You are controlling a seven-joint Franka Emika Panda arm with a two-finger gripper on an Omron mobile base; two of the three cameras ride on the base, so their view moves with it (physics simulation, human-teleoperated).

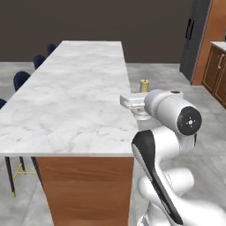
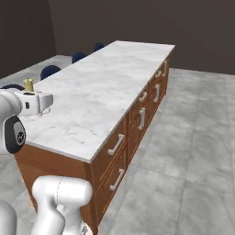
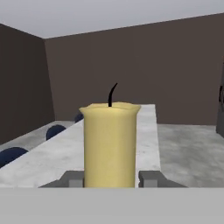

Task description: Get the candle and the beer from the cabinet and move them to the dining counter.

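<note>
The pale yellow candle (image 3: 110, 146) with its dark wick stands upright between my two finger tips (image 3: 151, 178), and my gripper (image 3: 111, 179) is shut on it. From the left base view the candle (image 1: 144, 85) pokes up just past the white hand, with my gripper (image 1: 142, 95) by the near right edge of the dining counter (image 1: 70, 101). In the right base view the candle (image 2: 29, 84) and gripper (image 2: 30, 92) hang at the near left end of the marble dining counter (image 2: 105, 87). Whether the candle is over the top or beside it, I cannot tell. The beer is out of view.
Dark blue chairs (image 1: 20, 79) (image 2: 49, 71) line the counter's far side. Wooden drawers with pale handles (image 2: 142, 117) face the open grey floor (image 2: 193, 151). A black fridge (image 1: 194, 31) and brown lower cabinets (image 1: 216, 70) stand at the far right.
</note>
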